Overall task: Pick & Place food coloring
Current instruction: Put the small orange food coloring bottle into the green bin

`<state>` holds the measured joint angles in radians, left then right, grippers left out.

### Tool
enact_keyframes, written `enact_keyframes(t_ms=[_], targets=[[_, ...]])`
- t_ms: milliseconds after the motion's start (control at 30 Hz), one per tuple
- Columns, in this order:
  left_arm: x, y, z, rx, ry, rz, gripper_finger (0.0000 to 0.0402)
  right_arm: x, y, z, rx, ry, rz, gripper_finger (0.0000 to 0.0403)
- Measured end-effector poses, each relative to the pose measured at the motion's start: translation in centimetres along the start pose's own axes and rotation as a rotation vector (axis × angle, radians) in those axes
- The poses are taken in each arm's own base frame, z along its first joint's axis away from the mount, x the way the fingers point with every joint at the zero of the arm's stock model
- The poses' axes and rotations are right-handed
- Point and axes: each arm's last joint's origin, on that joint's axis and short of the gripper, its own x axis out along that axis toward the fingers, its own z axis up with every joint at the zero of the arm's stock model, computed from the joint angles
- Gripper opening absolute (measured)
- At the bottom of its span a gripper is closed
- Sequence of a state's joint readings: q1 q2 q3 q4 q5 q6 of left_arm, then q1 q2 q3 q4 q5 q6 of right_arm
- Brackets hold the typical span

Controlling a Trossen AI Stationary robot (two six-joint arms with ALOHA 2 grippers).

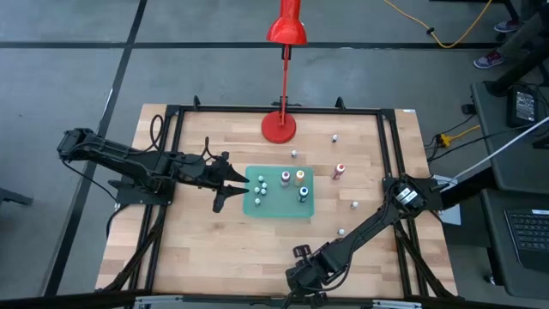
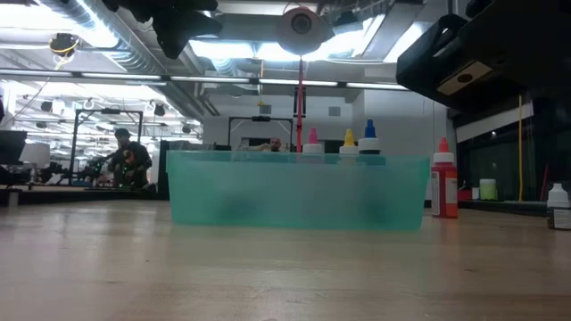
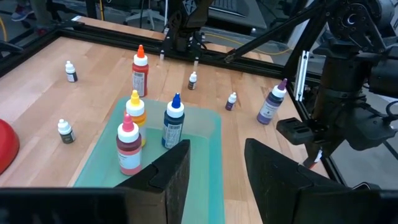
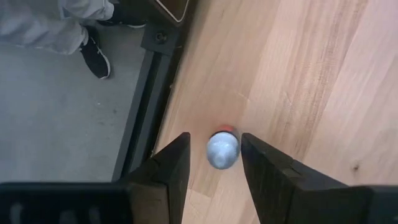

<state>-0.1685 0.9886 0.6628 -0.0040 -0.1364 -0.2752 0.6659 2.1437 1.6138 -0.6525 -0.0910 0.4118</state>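
A green tray [image 1: 257, 209] lies mid-table with several food coloring bottles standing in it, among them a pink-capped [image 3: 129, 146], a yellow-capped [image 3: 135, 112] and a blue-capped one [image 3: 174, 121]. My left gripper [image 3: 217, 149] hovers open over the tray's left end [image 1: 240, 182], holding nothing. My right gripper [image 1: 300, 255] is at the table's near edge, open, its fingers on either side of a tiny pale-capped bottle [image 4: 222, 151] that stands upright on the wood. More bottles stand on the table right of the tray, such as an orange-capped red one [image 1: 339, 172]. My right gripper comes at the tiny bottle's cap [image 4: 231, 149] from above, slanting down. Bare wood shows between the cap and one finger [image 4: 177, 162]. Whether the other finger [image 4: 261, 168] touches the cap, I cannot tell. The bottle's base rests on the table.
A red lamp stands on its round base [image 1: 279, 127] at the table's far side. A dark frame rail [image 4: 146, 124] runs along the near edge beside the tiny bottle; a person's shoe [image 4: 93, 56] shows on the floor beyond. Small loose bottles [image 1: 355, 205] [image 1: 341, 232] dot the right half.
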Motion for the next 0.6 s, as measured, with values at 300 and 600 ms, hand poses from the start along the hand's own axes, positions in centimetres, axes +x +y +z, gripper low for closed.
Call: enact_keyframes(t_ms=[300,600], targets=[[0.00,-0.01,0.00,0.000,0.000,0.000,0.0152,0.00,-0.03,-0.05,0.000,0.004,-0.004,0.0125],[0.00,0.00,0.00,0.000,0.000,0.000,0.0149,0.00,0.01,-0.02,-0.001,0.004,0.004,0.0073]])
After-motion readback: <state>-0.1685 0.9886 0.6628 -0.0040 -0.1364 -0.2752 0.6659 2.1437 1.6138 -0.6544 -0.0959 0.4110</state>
